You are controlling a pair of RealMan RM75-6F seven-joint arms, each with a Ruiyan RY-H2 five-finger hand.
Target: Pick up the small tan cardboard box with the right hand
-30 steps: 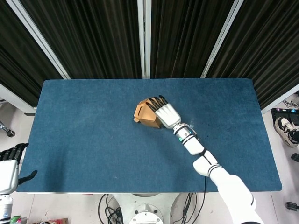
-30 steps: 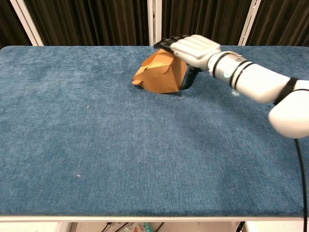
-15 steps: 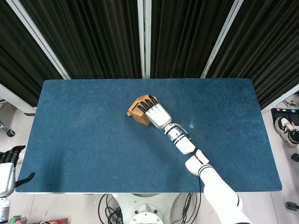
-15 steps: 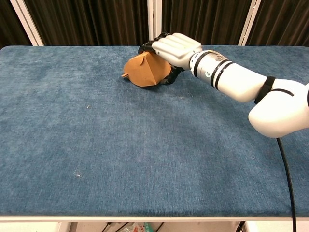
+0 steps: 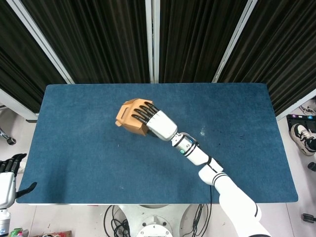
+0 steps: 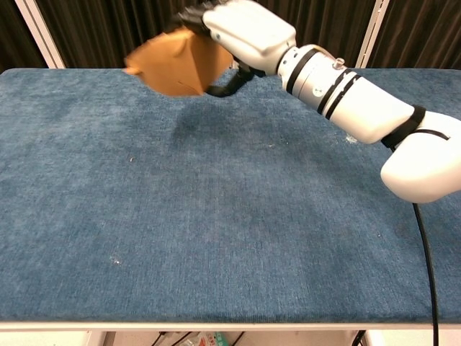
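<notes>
The small tan cardboard box (image 5: 129, 118) (image 6: 175, 63) hangs in the air above the blue table (image 5: 79, 148) (image 6: 216, 238), left of centre. My right hand (image 5: 154, 122) (image 6: 245, 32) grips it from the right, dark fingers wrapped over its top. A faint shadow lies on the cloth below the box. My left hand (image 5: 9, 174) rests off the table's left front corner, fingers apart, holding nothing; the chest view does not show it.
Dark curtains with white frames stand behind the table. My white right forearm (image 6: 346, 101) reaches diagonally over the table's right half. Cables hang below the front edge.
The right hand has lifted the box off the table and carried it up and to the left. The left hand has stayed where it was.
</notes>
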